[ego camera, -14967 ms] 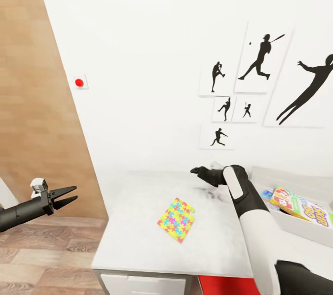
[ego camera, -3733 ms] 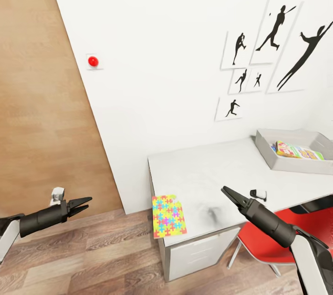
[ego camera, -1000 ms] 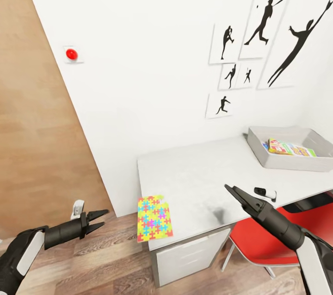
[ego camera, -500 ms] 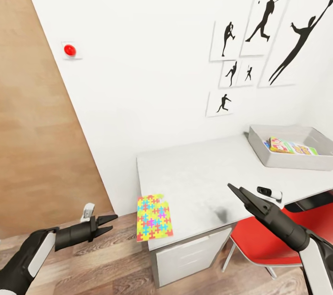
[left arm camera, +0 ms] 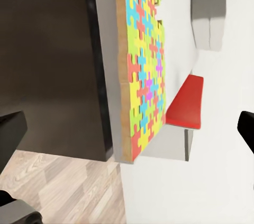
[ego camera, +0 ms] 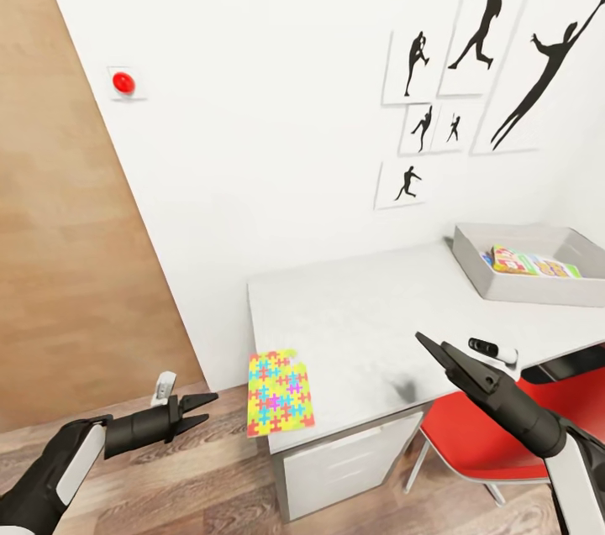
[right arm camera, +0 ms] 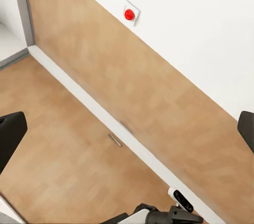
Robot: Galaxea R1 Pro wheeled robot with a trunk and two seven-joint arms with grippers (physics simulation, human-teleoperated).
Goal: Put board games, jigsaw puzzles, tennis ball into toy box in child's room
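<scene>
I see the jigsaw puzzle (ego camera: 280, 392) overhanging the table (ego camera: 361, 325) edge, near my left gripper (ego camera: 202, 411) — both grippers stand open, holding nothing; right gripper (ego camera: 430, 354) hovers over the table.

You are looking at a red wall button (ego camera: 123, 82) sitting on the white wall (ego camera: 277, 98) beside a wood panel (ego camera: 67, 249), with a red chair (ego camera: 496, 443) tucking under the desk.

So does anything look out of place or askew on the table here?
Yes. The jigsaw puzzle lies at the table's near left corner, overhanging the left edge. In the left wrist view part of it juts past the edge too. It could slip off.
</scene>
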